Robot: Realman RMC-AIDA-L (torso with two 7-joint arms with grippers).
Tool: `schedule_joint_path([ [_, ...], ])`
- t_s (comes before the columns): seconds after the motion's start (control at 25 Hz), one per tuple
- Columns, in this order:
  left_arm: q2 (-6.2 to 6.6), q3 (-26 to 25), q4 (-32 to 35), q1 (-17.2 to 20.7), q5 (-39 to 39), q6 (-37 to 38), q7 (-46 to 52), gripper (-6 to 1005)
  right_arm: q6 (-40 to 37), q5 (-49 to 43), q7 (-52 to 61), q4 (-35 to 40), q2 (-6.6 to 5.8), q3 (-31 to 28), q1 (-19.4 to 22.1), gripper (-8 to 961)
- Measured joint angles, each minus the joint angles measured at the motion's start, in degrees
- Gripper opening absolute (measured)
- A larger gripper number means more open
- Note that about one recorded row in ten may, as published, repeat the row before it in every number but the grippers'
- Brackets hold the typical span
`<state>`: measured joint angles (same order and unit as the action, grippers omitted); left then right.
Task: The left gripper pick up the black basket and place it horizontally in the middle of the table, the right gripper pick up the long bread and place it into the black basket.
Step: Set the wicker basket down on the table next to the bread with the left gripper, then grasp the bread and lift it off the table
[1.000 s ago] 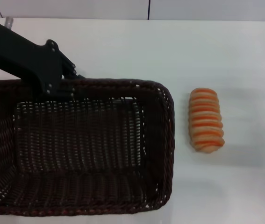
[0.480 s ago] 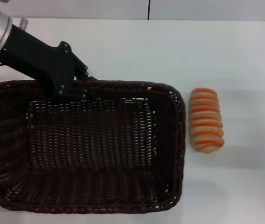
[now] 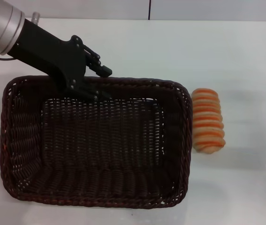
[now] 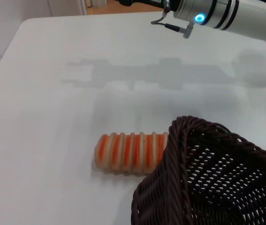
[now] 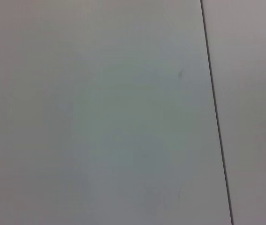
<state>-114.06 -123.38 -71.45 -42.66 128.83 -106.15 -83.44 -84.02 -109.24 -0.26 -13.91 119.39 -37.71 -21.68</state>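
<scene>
The black basket (image 3: 25,140) is tilted over the white table (image 3: 226,51), its far side raised, long side across the head view. My left gripper (image 3: 96,82) is opening at the middle of its far rim, one finger outside and one inside. The long bread (image 3: 208,120) lies just off the basket's right rim; whether they touch is unclear. In the left wrist view the bread (image 4: 128,151) sits behind the basket's corner (image 4: 189,154). My right arm (image 4: 226,14) hangs over the table's far side there, its gripper almost cut off by the picture's edge.
The table's back edge (image 3: 170,19) meets a pale wall with a dark seam (image 3: 149,9). The right wrist view holds only a pale flat surface with a thin dark line (image 5: 215,117).
My left gripper has carried the basket to the right, and its right rim has closed up to the bread. The bread has not moved.
</scene>
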Motion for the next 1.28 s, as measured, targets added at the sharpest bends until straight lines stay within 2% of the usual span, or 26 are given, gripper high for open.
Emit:
schedule_joint_path([
  [0.2,-0.25,-0.7,-0.2,-0.2,-0.4,1.9,-0.4,458,0.0,0.0,0.0,-0.1,-0.03,0.0,0.0,652],
  [0.28,-0.79,-2.8,-0.6,-0.2,-1.0,4.5,-0.8,480,0.0,0.0,0.0,-0.1,-0.07,0.0,0.0,652],
  [0.36,-1.73,-6.2,-1.1,0.0,-2.3,7.4,-1.7,503,0.0,0.0,0.0,-0.1,-0.11,0.0,-0.1,651],
  [0.44,-3.08,-11.6,-1.8,0.5,-5.6,12.0,-2.9,514,0.1,-0.2,0.0,-0.1,-0.12,0.1,-0.3,651],
  [0.52,-3.68,-15.5,-1.8,1.5,-10.3,15.4,-3.5,515,0.2,-0.4,0.0,-0.2,-0.13,0.3,-0.3,651],
  [0.72,-3.85,-16.9,-1.2,7.5,-24.9,25.3,-3.3,514,0.9,-0.9,-0.2,-3.0,-0.13,1.9,0.8,652],
  [0.8,-3.92,-16.6,0.6,10.6,-31.1,30.6,-3.2,514,1.9,-0.9,-0.7,-5.4,-0.12,2.7,1.9,651],
  [0.92,-3.82,-17.0,5.0,13.3,-36.9,34.6,-3.3,514,4.4,-1.0,-0.9,-9.1,-0.12,4.1,3.6,651],
  [1.08,-3.74,-17.8,10.2,16.3,-41.1,36.6,-2.9,514,8.9,-1.0,-1.4,-14.0,-0.17,7.3,5.4,651],
  [1.28,-3.65,-17.6,12.2,20.0,-41.7,36.4,-3.1,515,14.6,-1.0,-1.6,-19.8,-0.42,11.1,7.5,651],
])
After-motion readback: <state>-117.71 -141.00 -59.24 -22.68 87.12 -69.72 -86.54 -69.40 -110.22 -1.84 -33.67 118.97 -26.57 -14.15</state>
